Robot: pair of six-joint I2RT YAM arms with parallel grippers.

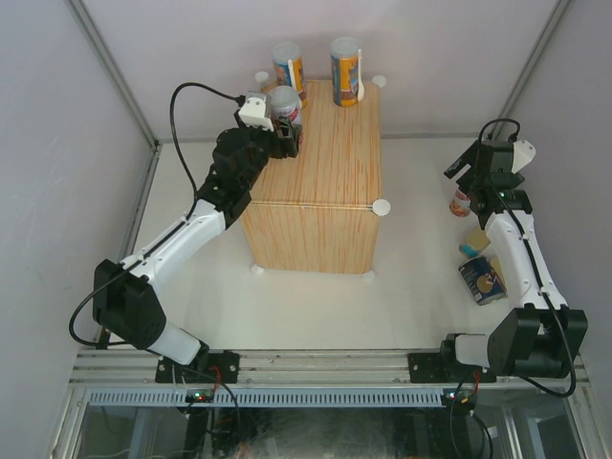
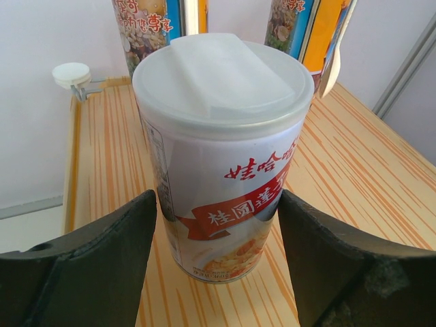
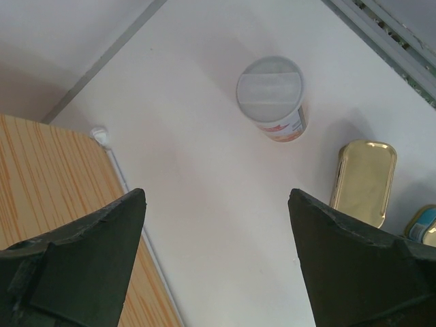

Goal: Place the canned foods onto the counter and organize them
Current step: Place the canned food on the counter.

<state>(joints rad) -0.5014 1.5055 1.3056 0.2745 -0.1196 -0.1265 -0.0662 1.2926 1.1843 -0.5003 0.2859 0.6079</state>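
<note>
On the wood-grain counter (image 1: pixel 325 182) two tall blue-orange cylinders (image 1: pixel 289 65) (image 1: pixel 346 72) stand at the far edge, each with a white spoon. A short white-red can (image 1: pixel 284 100) (image 2: pixel 221 170) stands upright on the counter top in front of them. My left gripper (image 1: pixel 287 134) (image 2: pixel 216 204) is shut on its sides, with both fingers touching it. My right gripper (image 1: pixel 466 170) (image 3: pixel 216 197) hangs open and empty over the table, right of the counter. Below it stands a second white-red can (image 1: pixel 461 201) (image 3: pixel 271 99). Beside that lies a flat gold tin (image 1: pixel 475 239) (image 3: pixel 363 180).
A blue-labelled can (image 1: pixel 483 279) lies on the table beside the right arm, and a blue tin edge (image 3: pixel 424 225) shows at the right wrist view's border. White knobs (image 1: pixel 381 207) (image 3: pixel 101 135) mark the counter's corners. Walls close in the table on three sides.
</note>
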